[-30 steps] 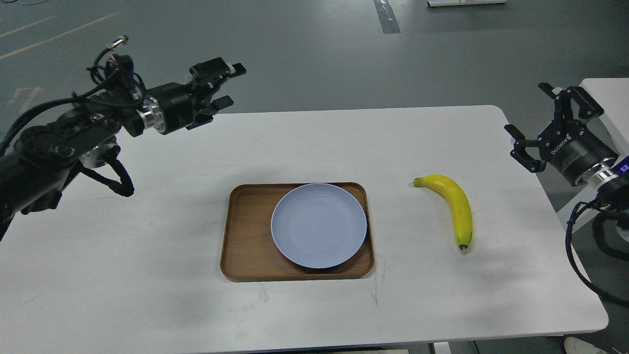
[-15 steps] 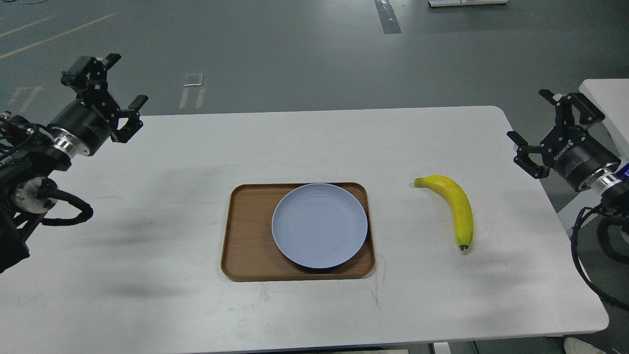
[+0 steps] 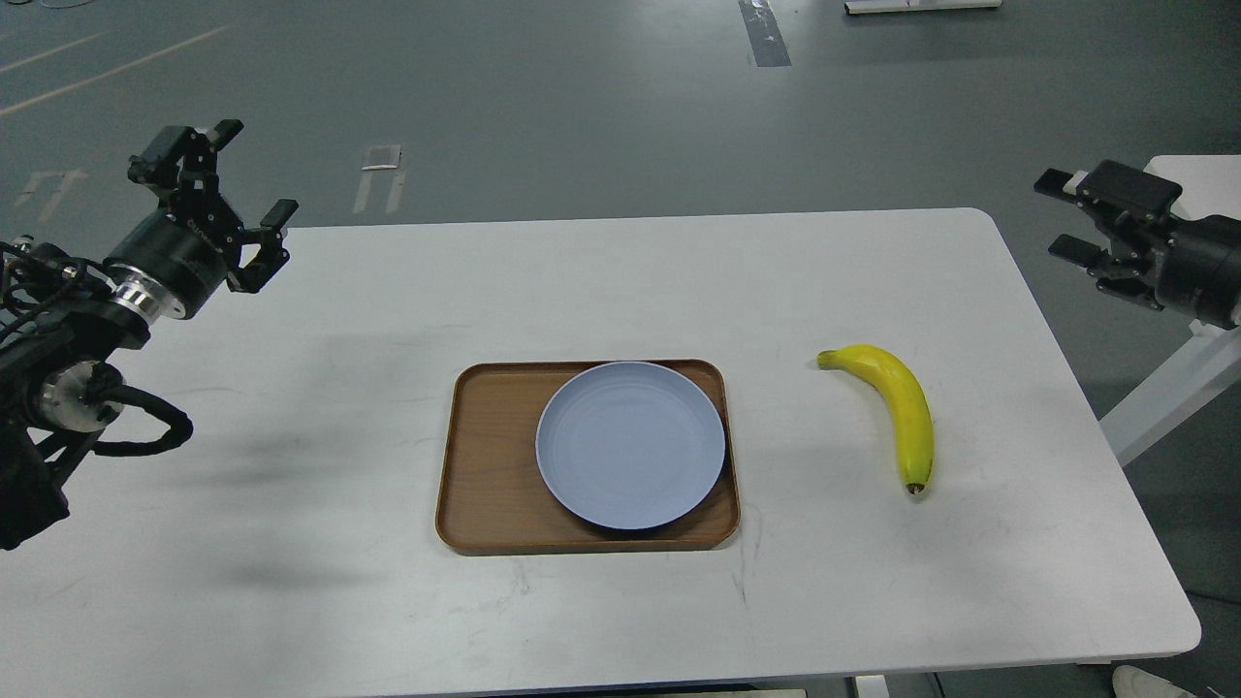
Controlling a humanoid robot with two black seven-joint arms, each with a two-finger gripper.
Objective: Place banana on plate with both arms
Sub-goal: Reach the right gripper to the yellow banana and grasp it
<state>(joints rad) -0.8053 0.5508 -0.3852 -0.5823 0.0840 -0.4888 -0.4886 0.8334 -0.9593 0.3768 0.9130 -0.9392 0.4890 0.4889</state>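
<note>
The yellow banana (image 3: 902,407) lies on the white table, right of the tray, its dark tip toward me. The pale blue plate (image 3: 630,444) sits empty on the right part of the brown tray (image 3: 485,456). My left gripper (image 3: 254,173) is open and empty above the table's far left corner, far from the plate. My right gripper (image 3: 1057,213) is open and empty, raised past the table's right edge, beyond and to the right of the banana.
The white table (image 3: 291,543) carries only the tray, plate and banana. A second white table (image 3: 1193,174) stands at the far right behind my right arm. Grey floor lies beyond the far edge.
My left arm swung back from near the table's far middle to its left corner. My right gripper rose and turned level, further from the banana. Banana and plate have not moved.
</note>
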